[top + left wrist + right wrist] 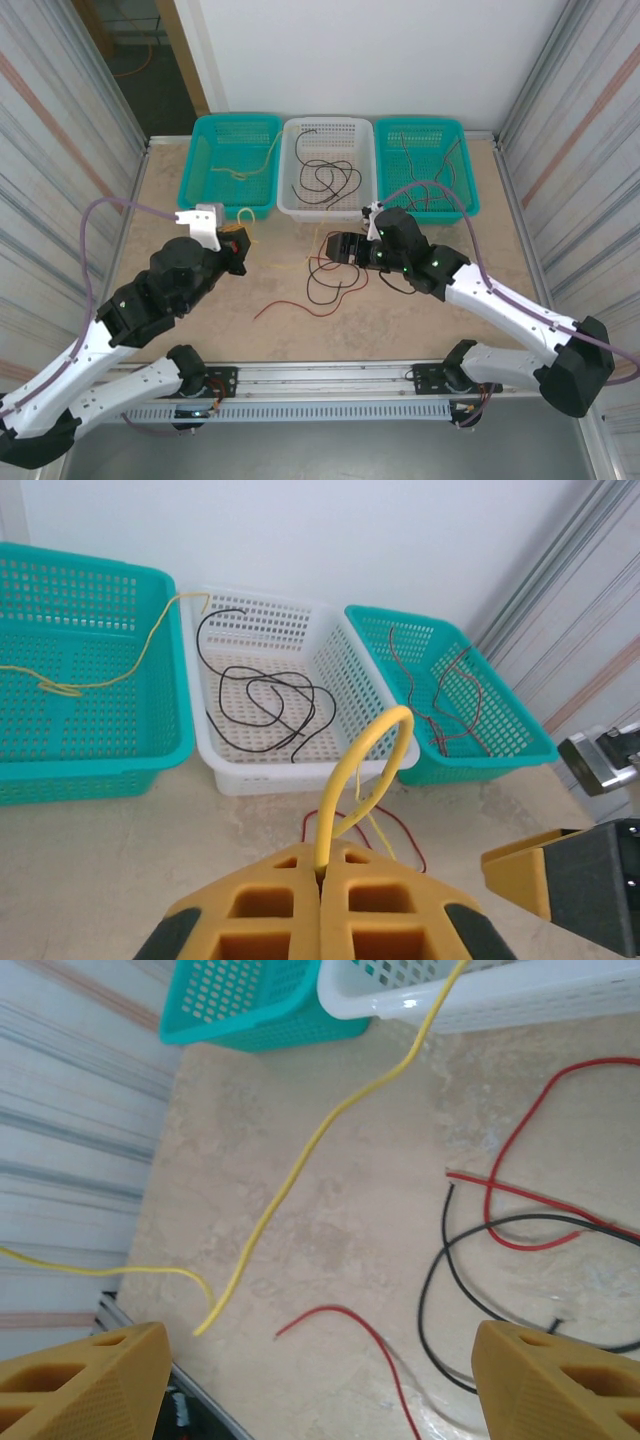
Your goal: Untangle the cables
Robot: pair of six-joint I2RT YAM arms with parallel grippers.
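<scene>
L fingers clamped on the yellow cable, holding it up off the tangle, prob. for the teal basket, R fingers wide apart above red & black cables on the tabletop.

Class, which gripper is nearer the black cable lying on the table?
Right. The right gripper hovers open over the black cable; the left gripper sits farther left, shut on a yellow cable.
</scene>
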